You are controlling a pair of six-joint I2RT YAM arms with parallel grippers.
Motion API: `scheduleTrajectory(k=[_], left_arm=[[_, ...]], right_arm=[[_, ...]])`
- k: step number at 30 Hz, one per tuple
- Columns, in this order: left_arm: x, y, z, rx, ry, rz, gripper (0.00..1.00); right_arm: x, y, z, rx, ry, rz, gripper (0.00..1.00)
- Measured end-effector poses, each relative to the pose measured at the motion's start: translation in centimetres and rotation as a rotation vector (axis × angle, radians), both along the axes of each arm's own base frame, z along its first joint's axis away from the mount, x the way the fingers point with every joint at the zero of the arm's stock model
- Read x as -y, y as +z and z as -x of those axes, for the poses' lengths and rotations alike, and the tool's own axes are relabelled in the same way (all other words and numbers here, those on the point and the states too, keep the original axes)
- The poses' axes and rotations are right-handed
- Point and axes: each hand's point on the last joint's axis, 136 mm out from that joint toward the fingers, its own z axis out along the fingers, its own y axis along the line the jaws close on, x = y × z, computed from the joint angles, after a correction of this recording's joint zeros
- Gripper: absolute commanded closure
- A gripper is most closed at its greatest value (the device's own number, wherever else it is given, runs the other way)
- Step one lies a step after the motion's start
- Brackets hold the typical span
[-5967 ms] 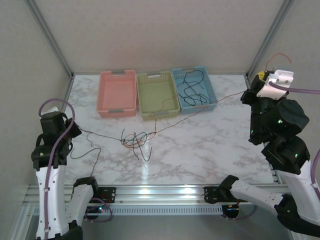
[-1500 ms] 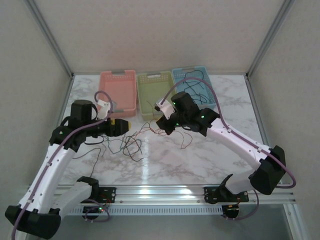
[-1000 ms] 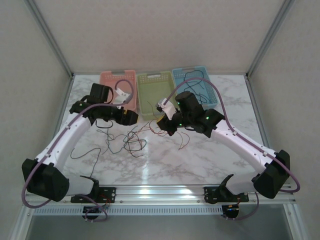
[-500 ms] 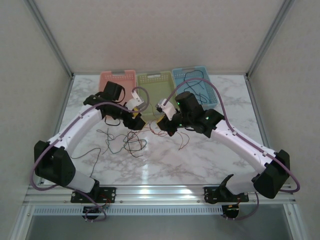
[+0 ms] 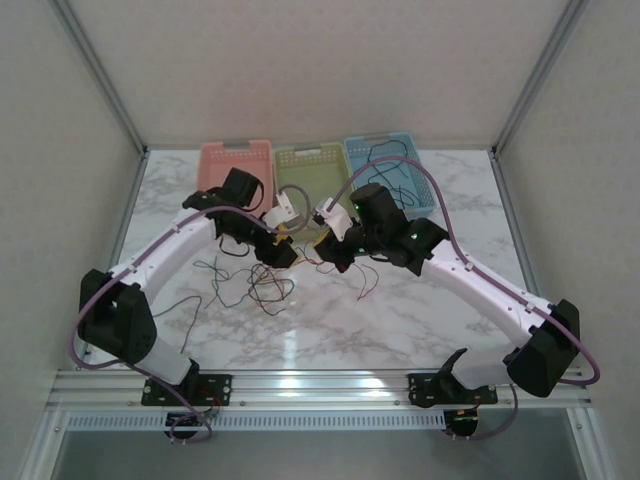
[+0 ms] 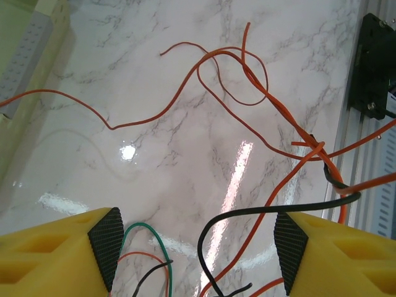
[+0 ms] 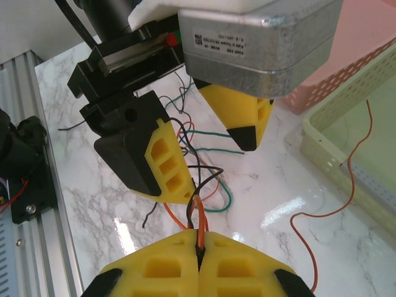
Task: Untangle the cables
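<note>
Left end effector swung in beside right end effector, fingers spread over cables; right clamped on them; next, likely: close, pull apart.

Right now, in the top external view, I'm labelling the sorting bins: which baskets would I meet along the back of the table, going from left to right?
pink basket → green basket → blue basket
</note>
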Motion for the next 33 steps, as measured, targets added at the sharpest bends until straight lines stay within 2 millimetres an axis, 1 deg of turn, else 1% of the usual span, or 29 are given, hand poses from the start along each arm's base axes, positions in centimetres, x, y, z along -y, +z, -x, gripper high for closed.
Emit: scheduleTrajectory(k=[6,9,16,17,18,19,27,31,33], left_arm=[[-0.1,-1.1,-0.4,-0.016,0.009,-0.030,0.51],[-0.2,-1.3,-0.5,-0.015,0.016,-0.041,0.57],[-0.4,-1.5,-0.9,-0.004,0.034,-0.057,0.77],[-0.5,-1.6,-1.0,-0.004,0.040,-0.062,0.85],[-0.5,-1.6,-1.1,-0.004,0.047,-0.069,0.96],[-0.6,-1.7,-1.2,-0.006,0.056,-0.074,1.00],[-1.6,-2.4,-2.1,-0.010,0.147,-0.144,1.00],[-3.1,-2.7,-3.4,-0.001,0.253,-0.220,1.00],[-4.1,-2.6,-4.1,0.001,0.323,-0.246,1.00]], right_arm=[[0.1,-0.1,0.1,-0.004,-0.001,0.004,1.00],[0.1,0.0,0.1,-0.002,-0.001,0.003,1.00],[0.2,0.0,0.1,-0.002,0.000,0.003,1.00],[0.2,-0.1,0.1,-0.003,-0.001,0.003,1.00],[0.2,-0.1,0.2,-0.004,0.000,0.005,1.00],[0.2,-0.1,0.2,-0.004,0.000,0.005,1.00],[0.6,0.3,0.5,0.007,-0.002,-0.005,1.00],[0.9,0.6,0.5,0.021,-0.016,-0.007,1.00],[1.4,1.2,0.4,0.043,-0.039,-0.015,1.00]])
